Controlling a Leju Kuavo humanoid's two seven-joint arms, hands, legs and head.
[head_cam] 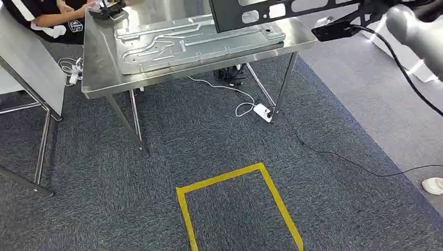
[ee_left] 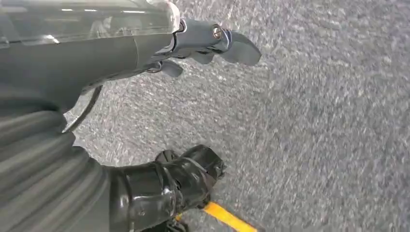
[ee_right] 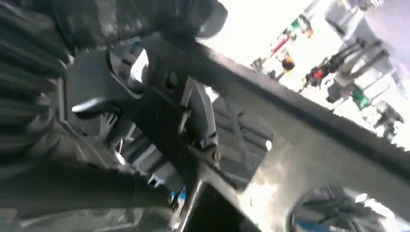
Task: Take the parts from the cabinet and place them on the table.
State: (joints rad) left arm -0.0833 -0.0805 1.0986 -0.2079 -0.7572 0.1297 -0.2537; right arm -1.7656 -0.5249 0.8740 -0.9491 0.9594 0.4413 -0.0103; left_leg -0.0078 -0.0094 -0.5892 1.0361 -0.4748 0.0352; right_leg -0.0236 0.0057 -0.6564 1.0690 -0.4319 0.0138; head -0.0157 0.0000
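- Carpet floor (head_cam: pixel 156 172) lies well below both hands, with a yellow taped outline (head_cam: pixel 235 204) marked on it.
- Steel worktop (head_cam: pixel 99 63) stands ahead, lower than the right hand and off to its left; a person sits at its far corner.
- Pressed metal panel (head_cam: pixel 193 42) already lies flat on that worktop.
- Dark perforated part (head_cam: pixel 271 13) is carried high, its lower edge over the panel's near end.
- Right hand (ee_right: pixel 159 111) grips this part, fingers wrapped about its frame in the right wrist view.
- Left hand (ee_left: pixel 208 46) hangs by the robot's side over the carpet, holding nothing, fingers loosely apart.
- Step in hand, as I judge it: bringing the part to the worktop. Next calls for stepping closer, lowering it flat beside or onto the panel, then letting go.
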